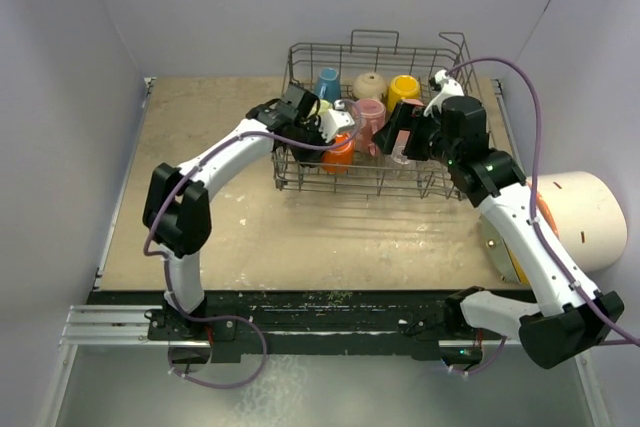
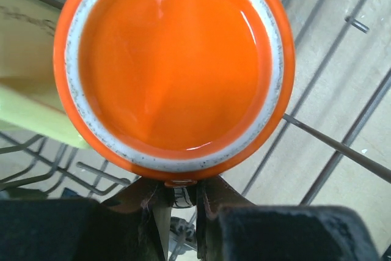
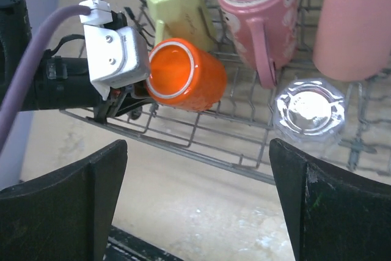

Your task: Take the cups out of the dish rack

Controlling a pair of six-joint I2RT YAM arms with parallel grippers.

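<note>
Inside the dish rack point(image 1: 370, 185), at its near-left corner, the orange cup point(image 3: 189, 84) lies tipped on its side with its closed base turned toward the left arm. The left jaws are closed on the cup's handle, one finger on each side of it. Whether the cup's body touches the wire floor of the rack I cannot tell.

Just behind the orange cup, a pale yellow-green mug point(image 3: 177, 4) stands upside down, leaning a little. Beside it, toward the middle of the rack, a pink mug point(image 3: 256, 4) stands base up with its handle facing the rack's near wall. A pink tumbler point(image 3: 357, 22) is inverted to the right of that. A clear glass point(image 3: 310, 111) sits base up in front of the tumbler, close to the near wall.

Along the far wall of the rack stand a blue cup point(image 1: 327, 84), a beige cup point(image 1: 369, 85) and a yellow cup point(image 1: 404, 88), side by side.

Above the rack's near-right part the right jaws hang spread wide, gripping nothing.

The rack rests on the tabletop point(image 1: 200, 147), toward its far edge.
</note>
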